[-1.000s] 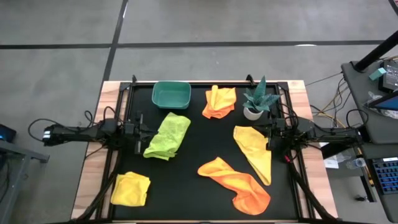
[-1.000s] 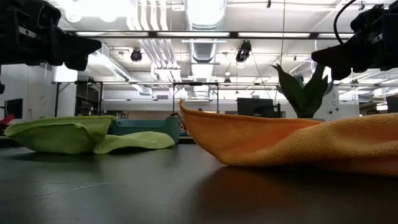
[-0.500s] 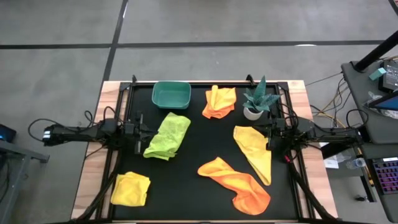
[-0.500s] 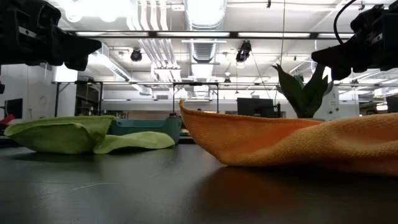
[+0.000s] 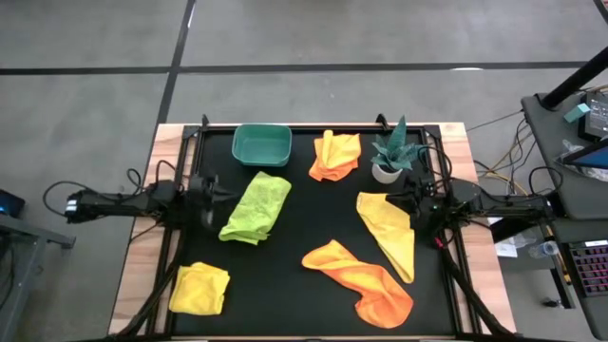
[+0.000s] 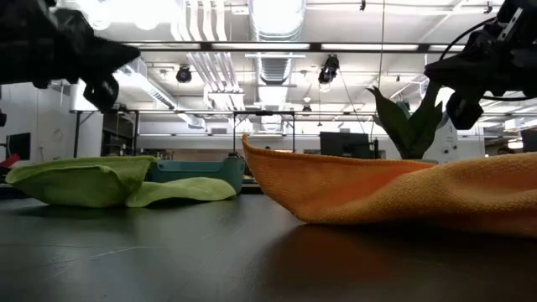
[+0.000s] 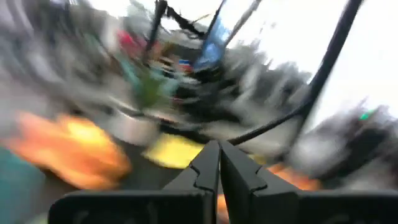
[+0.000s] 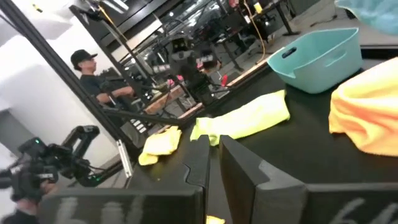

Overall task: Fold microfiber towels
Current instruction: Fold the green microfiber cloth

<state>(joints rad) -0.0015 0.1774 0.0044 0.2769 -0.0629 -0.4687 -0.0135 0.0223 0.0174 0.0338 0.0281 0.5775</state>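
**Caller:** High view first, and we counted five microfiber towels on the black mat: a lime green towel [image 5: 256, 207] left of centre, a yellow towel [image 5: 199, 288] bunched at the near left corner, a second yellow towel [image 5: 389, 231] stretched along the right side, an orange towel [image 5: 361, 279] sprawled near the front, and a second orange towel [image 5: 334, 155] crumpled at the back. One lime, two yellow, two orange.

**Analyst:** And none folded, as we read it. What about the arms?

**Caller:** We saw the left gripper [image 5: 207, 198] hanging just beside the lime towel's edge, jaws pressed together, empty. The right gripper [image 5: 419, 211] hovered beside the long yellow towel, jaws nearly together, pinching nothing we could see.

**Analyst:** We judged these cloths light and limp. They would sag and drape as soon as they were lifted, so a corner or a hem looked like the place to take hold, one gripper to each corner, with the cloth spread flat first.

**Caller:** Agreed; the pile looked grippy, not slippery. Nothing fragile there.

**Analyst:** Other items?

**Caller:** We noted one teal bin [image 5: 261, 143] at the back and one potted plant [image 5: 391, 158] by the right arm. In the right wrist view, one person [image 8: 93, 81] stood in the room beyond.
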